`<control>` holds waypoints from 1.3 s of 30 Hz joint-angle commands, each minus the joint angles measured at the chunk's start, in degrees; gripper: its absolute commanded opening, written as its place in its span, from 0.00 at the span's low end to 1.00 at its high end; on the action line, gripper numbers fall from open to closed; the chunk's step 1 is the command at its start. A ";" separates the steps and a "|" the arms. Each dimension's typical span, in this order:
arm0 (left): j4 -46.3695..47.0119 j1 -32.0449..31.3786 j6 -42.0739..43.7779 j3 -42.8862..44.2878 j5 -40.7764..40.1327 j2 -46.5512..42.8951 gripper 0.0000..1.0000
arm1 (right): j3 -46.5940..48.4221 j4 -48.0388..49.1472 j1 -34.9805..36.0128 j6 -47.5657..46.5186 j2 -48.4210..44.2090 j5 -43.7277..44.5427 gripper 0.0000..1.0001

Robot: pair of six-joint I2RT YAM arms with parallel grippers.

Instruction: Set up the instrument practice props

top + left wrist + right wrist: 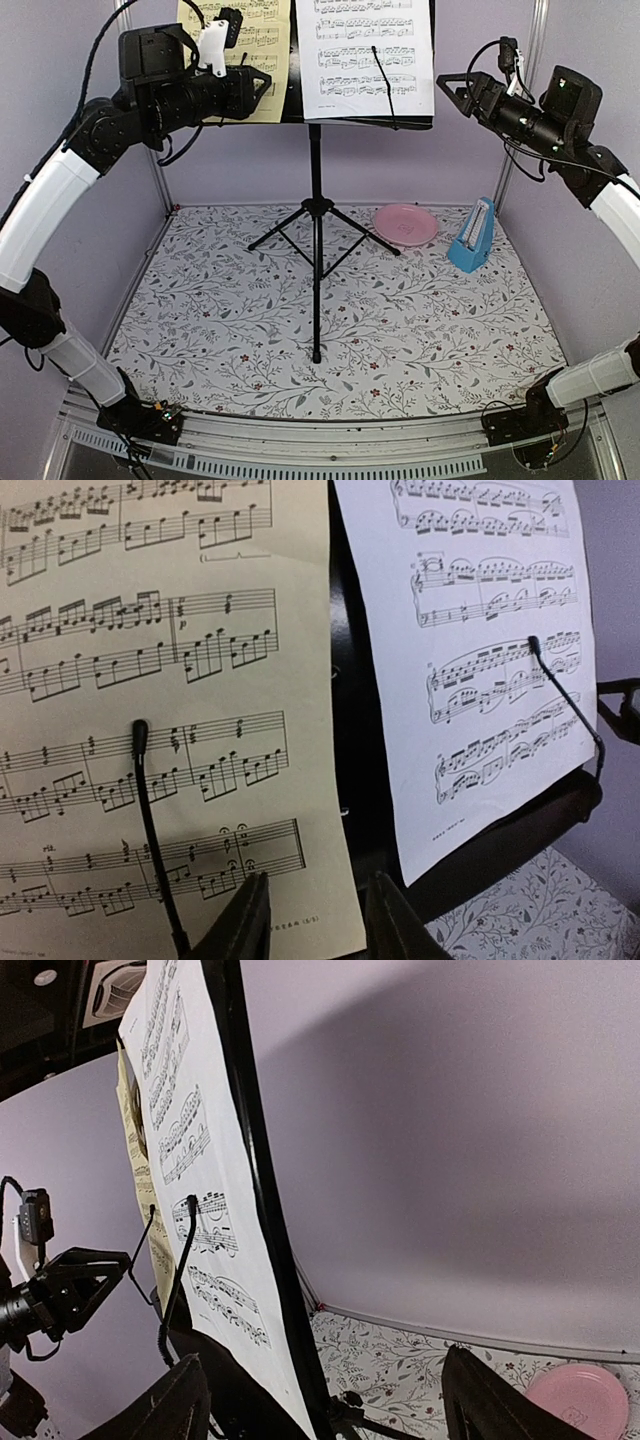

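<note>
Two sheets of printed music rest on the stand (316, 200), which rises from mid table (250, 330): yellow sheet (150, 680) left, white sheet (480, 630) right, each under a wire clip (150, 810). The footer print is too small to read. My left gripper (315, 920) is narrowly parted at the yellow sheet's lower right corner. My right gripper (325, 1400) gapes wide and empty beside the stand's right edge. The metronome (474, 238) sits near the far right corner, by a plate (405, 223)

Floral table (400, 340): stand (316, 215), pink plate (405, 224), metronome (473, 238).
</note>
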 commanded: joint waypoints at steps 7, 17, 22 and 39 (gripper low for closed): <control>-4.75 -0.91 -3.45 -2.56 -2.20 0.86 0.18 | -2.17 1.79 -0.39 0.06 -1.94 0.29 0.76; -2.60 -1.04 -4.06 -1.80 -1.20 3.94 0.13 | -2.06 2.31 -0.40 1.08 -0.98 -0.62 0.73; -1.36 -0.97 -4.10 -1.80 -0.38 4.84 0.12 | -2.15 2.36 -0.40 1.19 -1.17 -0.63 0.73; 5.89 -0.98 -1.09 0.82 4.89 2.83 0.51 | 1.28 0.65 -0.36 1.13 -1.76 -2.61 0.83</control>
